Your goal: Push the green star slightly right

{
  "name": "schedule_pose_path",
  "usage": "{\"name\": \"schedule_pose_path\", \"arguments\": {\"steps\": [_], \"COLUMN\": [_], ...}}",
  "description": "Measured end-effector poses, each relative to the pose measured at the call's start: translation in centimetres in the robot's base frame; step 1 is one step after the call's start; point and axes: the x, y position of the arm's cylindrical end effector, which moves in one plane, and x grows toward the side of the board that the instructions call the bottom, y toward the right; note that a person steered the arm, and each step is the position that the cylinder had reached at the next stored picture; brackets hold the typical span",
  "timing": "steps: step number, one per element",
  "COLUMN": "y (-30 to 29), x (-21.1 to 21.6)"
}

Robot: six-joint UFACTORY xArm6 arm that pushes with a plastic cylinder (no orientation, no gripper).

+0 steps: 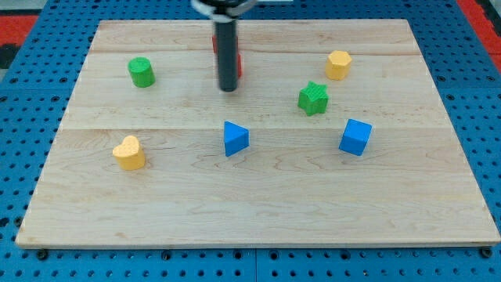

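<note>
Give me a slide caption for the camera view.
My tip rests on the wooden board, to the view's left of the green star.

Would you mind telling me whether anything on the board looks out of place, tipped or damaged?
Nothing stands out. The green star and the other blocks sit flat and apart on the wooden board. Only two red blocks are mostly hidden behind my rod; my tip rests left of the star, touching nothing visible.
</note>
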Motion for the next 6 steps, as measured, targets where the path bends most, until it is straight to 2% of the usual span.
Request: {"name": "schedule_pose_path", "arguments": {"steps": [4,5,6], "y": [-1.1,7.1,12.5], "x": [1.8,2.3,2.3]}}
